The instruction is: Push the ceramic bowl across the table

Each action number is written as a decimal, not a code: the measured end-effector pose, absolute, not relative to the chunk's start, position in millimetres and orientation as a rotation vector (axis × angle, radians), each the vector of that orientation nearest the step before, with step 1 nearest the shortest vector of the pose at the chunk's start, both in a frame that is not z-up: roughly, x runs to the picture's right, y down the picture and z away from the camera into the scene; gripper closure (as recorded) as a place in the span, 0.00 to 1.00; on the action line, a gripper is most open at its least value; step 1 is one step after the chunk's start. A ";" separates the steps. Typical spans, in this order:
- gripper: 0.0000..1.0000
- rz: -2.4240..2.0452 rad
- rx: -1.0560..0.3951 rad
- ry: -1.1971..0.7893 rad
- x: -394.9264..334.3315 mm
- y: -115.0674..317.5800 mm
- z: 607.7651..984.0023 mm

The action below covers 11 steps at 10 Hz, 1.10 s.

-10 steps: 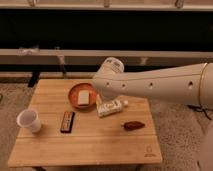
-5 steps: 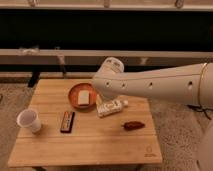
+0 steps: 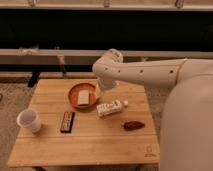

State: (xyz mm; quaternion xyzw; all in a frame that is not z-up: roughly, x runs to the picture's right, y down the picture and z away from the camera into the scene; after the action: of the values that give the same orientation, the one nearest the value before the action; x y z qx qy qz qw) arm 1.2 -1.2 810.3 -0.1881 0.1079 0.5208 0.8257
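One each is being counted: table (image 3: 100,145), ceramic bowl (image 3: 74,93), tan block (image 3: 84,98), white cup (image 3: 29,120), white bottle (image 3: 110,108), dark bar (image 3: 67,121), brown object (image 3: 133,125), and gripper (image 3: 101,91) just beside the bowl.

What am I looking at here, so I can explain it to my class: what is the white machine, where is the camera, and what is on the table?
The big white shape is a robot arm reaching in from the right. The gripper, the part that grasps, is at the arm's end, by the right rim of the ceramic bowl. I cannot tell whether it touches the bowl or holds anything. The single picture looks down at the table from its front. On it are the orange-brown bowl with a tan block inside, a white cup at the left, a dark flat bar, a white bottle lying on its side and a small dark reddish object.
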 end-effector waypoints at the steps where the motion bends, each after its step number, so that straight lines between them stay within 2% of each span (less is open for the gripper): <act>1: 0.20 1.094 -0.415 0.222 -14.7 -13.8 831.2; 3: 0.20 1.053 -0.451 0.208 -56.9 -26.2 870.8; 6: 0.20 1.010 -0.508 0.201 -97.9 -14.2 915.3; 11: 0.20 0.984 -0.565 0.225 -110.8 5.2 943.4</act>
State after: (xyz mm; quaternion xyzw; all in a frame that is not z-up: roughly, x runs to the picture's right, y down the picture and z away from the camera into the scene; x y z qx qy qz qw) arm -110.8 5.2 943.4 -0.2671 0.1062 0.4649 0.8374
